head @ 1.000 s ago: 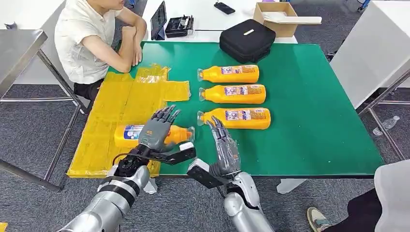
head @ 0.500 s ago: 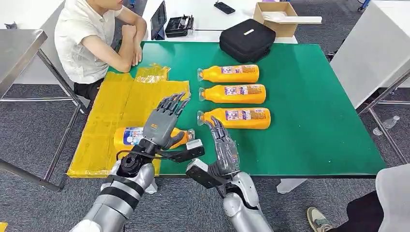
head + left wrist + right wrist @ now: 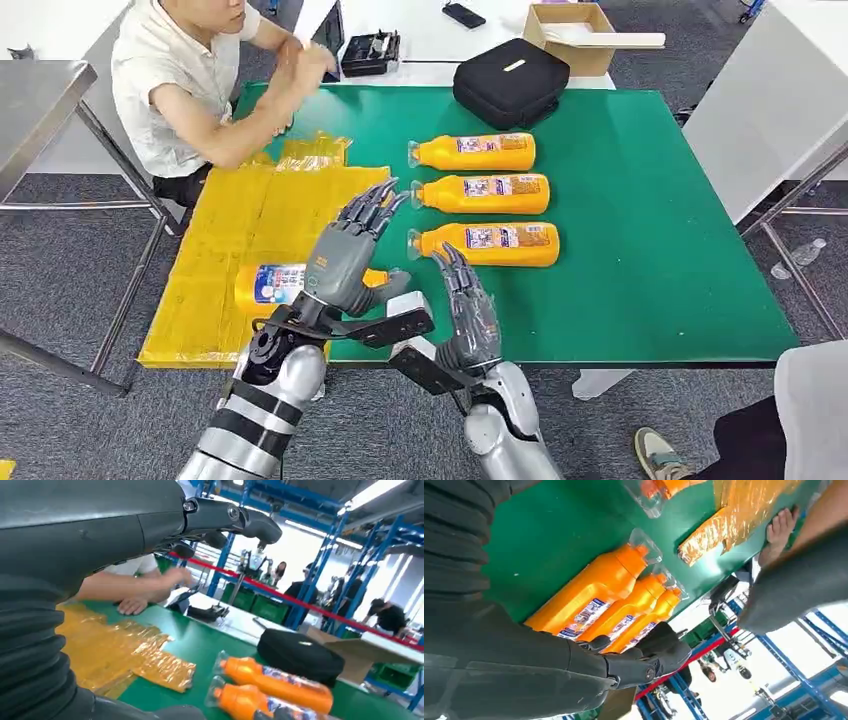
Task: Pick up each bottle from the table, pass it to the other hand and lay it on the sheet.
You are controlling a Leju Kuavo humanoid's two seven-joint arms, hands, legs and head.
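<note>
A green table [image 3: 650,260] holds three orange bottles lying on their sides in a row, caps pointing toward the robot's left, long axes running across the table. The nearest bottle [image 3: 488,244] lies just ahead of the right hand [image 3: 465,305], slightly to its right, with its clear cap close to the fingertips. The right hand is empty, fingers spread and pointing forward; it is the nearer hand for the next pickup, and would likely have to come across the bottle's long axis. The left hand [image 3: 345,255] hovers empty with fingers apart above the yellow sheet [image 3: 230,220], over a fourth bottle [image 3: 272,284] already lying on the sheet. A seated person [image 3: 180,80] leans on the table's far left corner.
</note>
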